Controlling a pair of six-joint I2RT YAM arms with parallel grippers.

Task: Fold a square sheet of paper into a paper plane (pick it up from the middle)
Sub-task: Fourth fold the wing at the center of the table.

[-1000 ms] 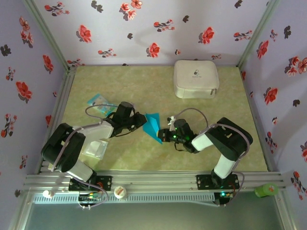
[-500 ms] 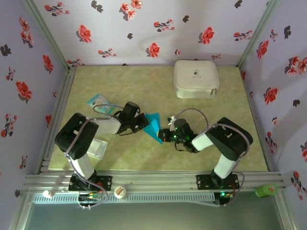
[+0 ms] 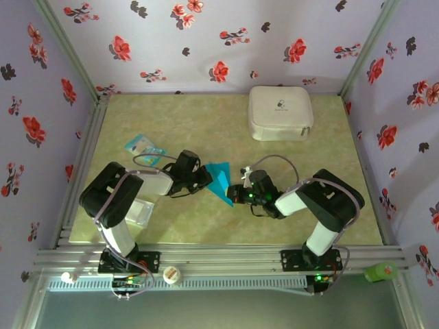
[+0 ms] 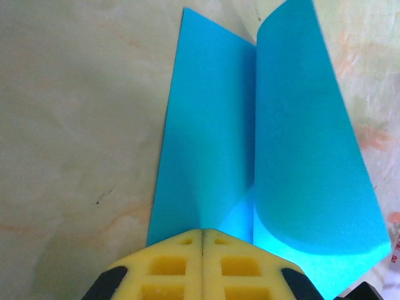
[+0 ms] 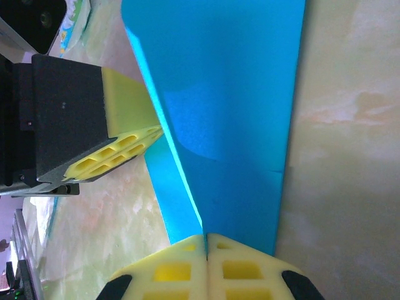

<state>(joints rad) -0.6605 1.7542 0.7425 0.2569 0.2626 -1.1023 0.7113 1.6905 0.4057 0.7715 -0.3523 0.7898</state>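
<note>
The square sheet of paper [image 3: 219, 179] is teal-blue and partly folded, lying mid-table with one flap standing up. In the left wrist view the paper [image 4: 300, 156] shows a flat left panel and a curled right flap. My left gripper [image 3: 206, 177] is at its left edge, the yellow pads shut seam to seam [image 4: 203, 232] over the near edge; no paper shows between them. My right gripper [image 3: 232, 195] is at the paper's lower right point. Its pads are shut [image 5: 205, 237] on the raised edge of the paper [image 5: 237, 94], which runs straight into the seam. The left gripper's pads [image 5: 125, 153] touch the far side.
A white case [image 3: 280, 113] sits at the back right. A small pale-blue printed packet [image 3: 143, 147] lies at the left and a clear plastic packet [image 3: 137, 212] near the left arm's base. Flowered walls close in three sides.
The left arm has raised its elbow and lowered its gripper onto the paper's left edge, closing its jaws. The right arm and the paper have stayed in place.
</note>
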